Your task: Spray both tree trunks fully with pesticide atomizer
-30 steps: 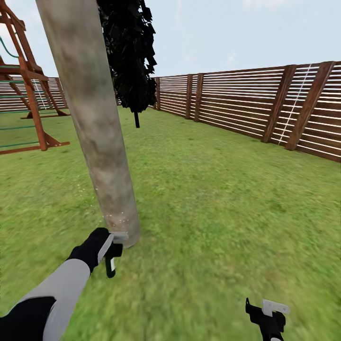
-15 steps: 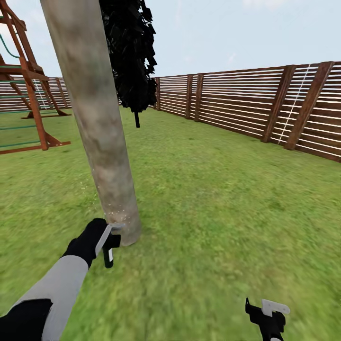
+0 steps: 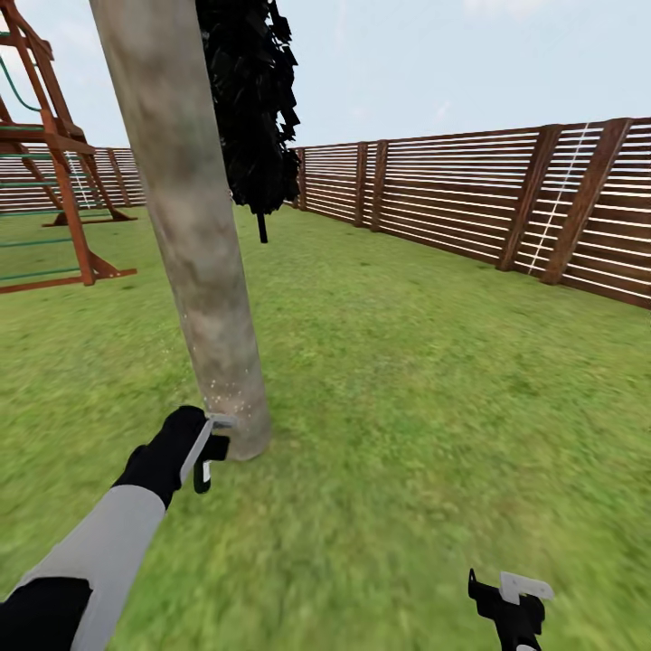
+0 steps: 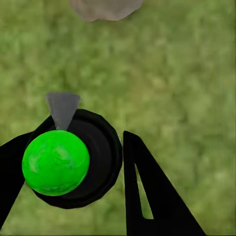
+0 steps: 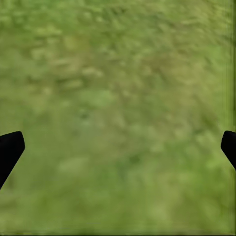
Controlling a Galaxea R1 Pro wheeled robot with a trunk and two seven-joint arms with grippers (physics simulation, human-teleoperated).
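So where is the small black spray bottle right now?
The small black spray bottle with the round green top is in the left tool, low at the head view's left, right beside the base of the thick pale grey-beige tree trunk, above the green grass lawn.

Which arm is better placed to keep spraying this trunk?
The left. Its claw holds the pesticide atomizer right beside the base of the tree trunk. The right claw hangs open and empty over the grass, well away from the trunk.

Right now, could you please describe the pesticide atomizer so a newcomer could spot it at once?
Find the thick pale tree trunk rising from the lawn. At its base, the left end effector grips the pesticide atomizer, a tiny black bottle hanging beneath the fingers. Its round green top distinguishes it from the black-and-grey end effector.
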